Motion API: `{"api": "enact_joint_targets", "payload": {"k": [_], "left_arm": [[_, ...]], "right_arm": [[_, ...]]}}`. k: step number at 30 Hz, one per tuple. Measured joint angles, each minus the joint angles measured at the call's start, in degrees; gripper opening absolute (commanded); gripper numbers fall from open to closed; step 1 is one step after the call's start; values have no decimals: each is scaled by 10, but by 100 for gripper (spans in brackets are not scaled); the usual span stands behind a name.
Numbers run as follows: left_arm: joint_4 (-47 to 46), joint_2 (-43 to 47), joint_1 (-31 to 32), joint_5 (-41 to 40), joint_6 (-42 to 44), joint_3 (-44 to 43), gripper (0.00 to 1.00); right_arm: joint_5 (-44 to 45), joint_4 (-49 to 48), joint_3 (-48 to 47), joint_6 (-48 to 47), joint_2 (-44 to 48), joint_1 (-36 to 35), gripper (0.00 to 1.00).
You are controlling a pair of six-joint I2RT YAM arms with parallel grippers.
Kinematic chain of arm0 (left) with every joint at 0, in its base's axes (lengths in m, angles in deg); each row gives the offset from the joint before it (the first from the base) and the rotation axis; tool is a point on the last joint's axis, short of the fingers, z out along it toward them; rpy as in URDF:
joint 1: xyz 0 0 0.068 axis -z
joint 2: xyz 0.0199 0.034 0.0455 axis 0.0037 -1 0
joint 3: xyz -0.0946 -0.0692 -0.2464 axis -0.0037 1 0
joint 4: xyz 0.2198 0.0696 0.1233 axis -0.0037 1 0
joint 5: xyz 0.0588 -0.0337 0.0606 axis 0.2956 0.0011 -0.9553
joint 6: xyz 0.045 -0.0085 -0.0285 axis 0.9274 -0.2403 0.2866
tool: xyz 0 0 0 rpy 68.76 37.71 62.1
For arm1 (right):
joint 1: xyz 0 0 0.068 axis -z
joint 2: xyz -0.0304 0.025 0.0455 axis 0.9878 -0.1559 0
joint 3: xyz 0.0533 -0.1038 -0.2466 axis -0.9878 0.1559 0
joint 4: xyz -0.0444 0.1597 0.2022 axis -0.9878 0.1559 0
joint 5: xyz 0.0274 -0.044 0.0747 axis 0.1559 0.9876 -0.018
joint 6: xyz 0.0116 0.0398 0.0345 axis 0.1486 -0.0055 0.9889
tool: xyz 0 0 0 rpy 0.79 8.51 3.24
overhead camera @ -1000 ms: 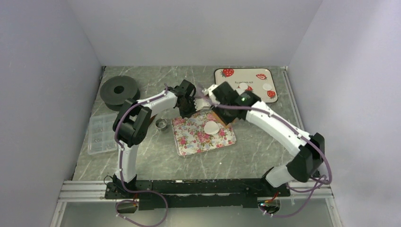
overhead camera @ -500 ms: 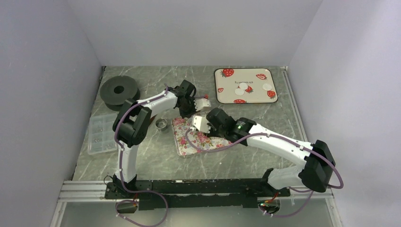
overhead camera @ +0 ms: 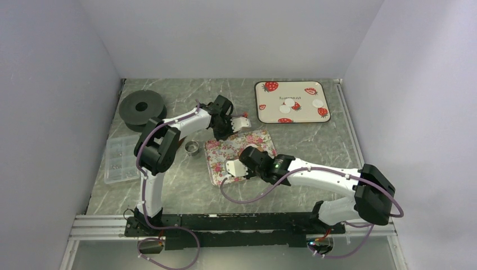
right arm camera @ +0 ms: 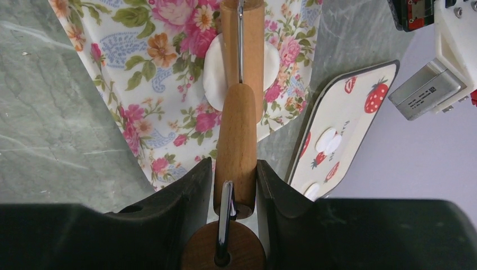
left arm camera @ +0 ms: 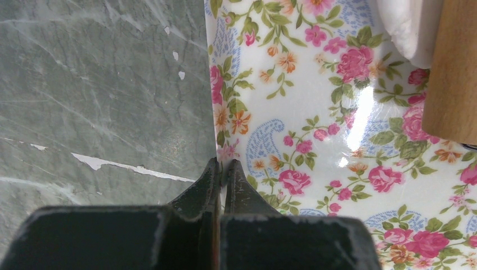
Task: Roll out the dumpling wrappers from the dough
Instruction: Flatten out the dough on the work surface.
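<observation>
R gripper point(right arm camera: 235, 169) has swung from the far side of the floral mat point(overhead camera: 256, 140) back to its near edge since a sec ago; L gripper point(left arm camera: 222, 169) hasn't budged. R jaws are part-open, clamped on the rolling pin point(right arm camera: 236, 121) handle, w/ the roller lying across a flat white dough disc point(right arm camera: 212, 76) on the mat. L jaws are fully closed, tips at the mat's far-left edge; can't tell if they pinch it. Wrappers point(overhead camera: 289, 104) lie on the strawberry tray point(overhead camera: 304, 115), beyond the mat to the right. Metal ring cutter point(overhead camera: 192, 147) sits just left of the mat; black spool point(overhead camera: 142, 107) & clear box point(overhead camera: 118, 159) are further left.
</observation>
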State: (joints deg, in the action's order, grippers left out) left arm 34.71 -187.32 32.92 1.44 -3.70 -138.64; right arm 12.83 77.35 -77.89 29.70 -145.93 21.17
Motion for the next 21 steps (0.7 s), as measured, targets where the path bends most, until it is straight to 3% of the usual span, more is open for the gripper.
{"api": "enact_joint_targets", "payload": {"k": [13, 21], "left_arm": [[0, 0, 0, 0, 0, 0, 0], [0, 0, 0, 0, 0, 0, 0]], "right_arm": [[51, -44, 12, -19, -29, -16, 0], [57, 6, 42, 7, 31, -48, 0]]}}
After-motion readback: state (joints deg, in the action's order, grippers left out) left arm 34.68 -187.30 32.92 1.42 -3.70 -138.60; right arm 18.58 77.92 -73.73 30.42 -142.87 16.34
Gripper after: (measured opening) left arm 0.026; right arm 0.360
